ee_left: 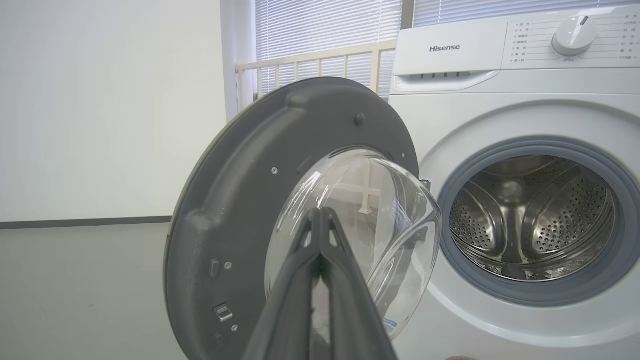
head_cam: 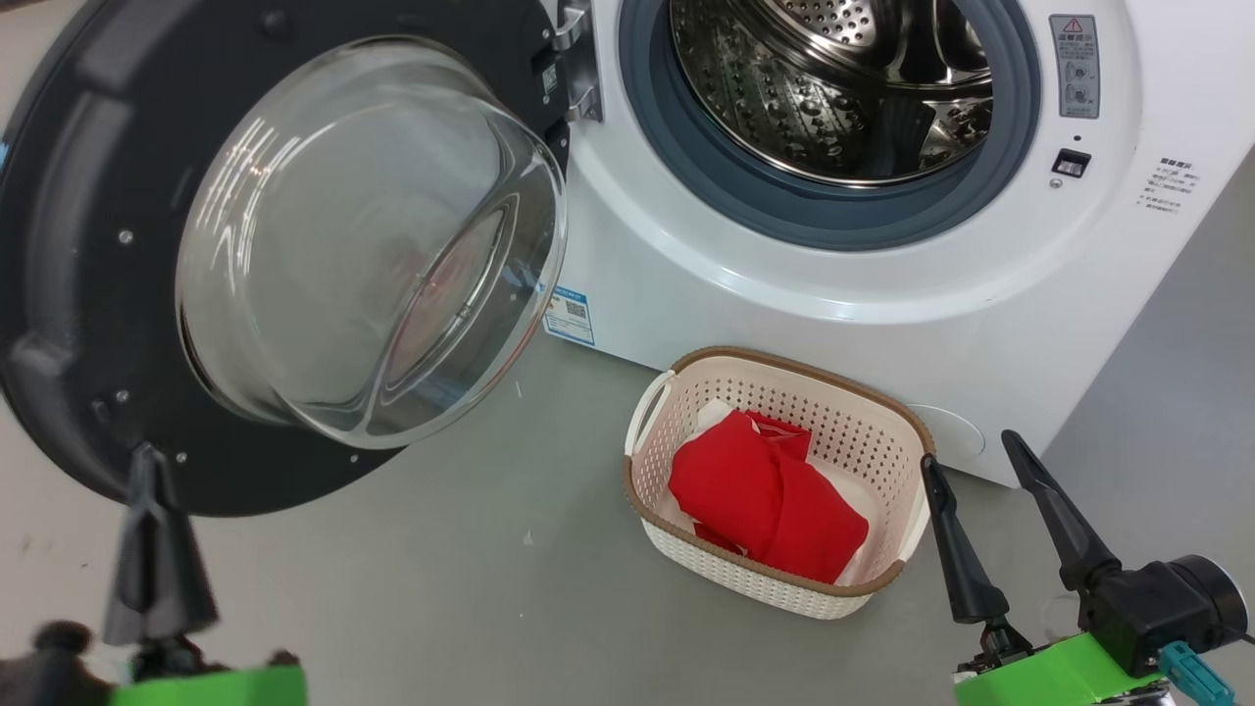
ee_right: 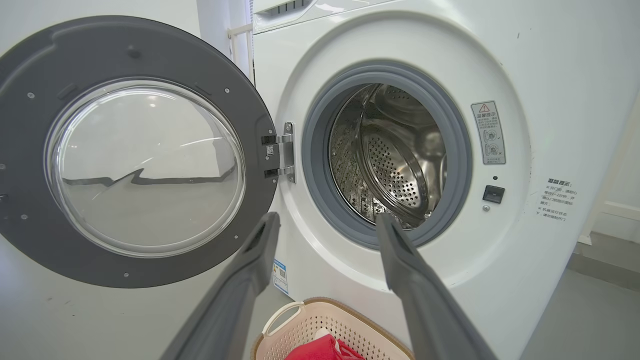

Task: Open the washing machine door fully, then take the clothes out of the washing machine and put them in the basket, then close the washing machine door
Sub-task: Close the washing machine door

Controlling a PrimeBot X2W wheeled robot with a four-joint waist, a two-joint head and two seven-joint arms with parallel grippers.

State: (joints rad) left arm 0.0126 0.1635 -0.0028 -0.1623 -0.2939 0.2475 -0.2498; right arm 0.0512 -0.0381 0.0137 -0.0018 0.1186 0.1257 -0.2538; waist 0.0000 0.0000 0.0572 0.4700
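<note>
Washing machine door (head_cam: pixel 88 294) stands swung wide open to the left of the washing machine (head_cam: pixel 784 284) in the head view. It hangs on its hinge (head_cam: pixel 578 59) with its inner face and bulging glass bowl (head_cam: pixel 373 245) turned toward the camera. The round opening shows the grey gasket (head_cam: pixel 775 211) and the perforated steel drum (head_cam: pixel 833 88). The basket (head_cam: pixel 745 580) sits on the grey floor (head_cam: pixel 441 588) just in front of the machine, below the opening. The clothes (head_cam: pixel 765 495), red with white showing beneath, lie inside it. The left claw (head_cam: pixel 147 461) is at lower left, its fingers pressed together with nothing between them. Its tip overlaps the lower edge of the door's dark rim; contact there cannot be confirmed. The right claw (head_cam: pixel 969 449) is at lower right, fingers spread wide and holding nothing, just beside the basket's right end. In the left wrist view, the left claw's two fingers meet at their tips in front of the glass bowl and grip nothing. The door is angled open, with the drum visible beyond it to the right and the control dial (ee_left: pixel 575 35) on the top panel above. In the right wrist view, the right claw's fingers stand well apart and empty, pointing at the machine's front below the opening. The door hangs open at the left of the hinge. The basket's rim and a patch of the red clothes show at the bottom edge between the two fingers.
</note>
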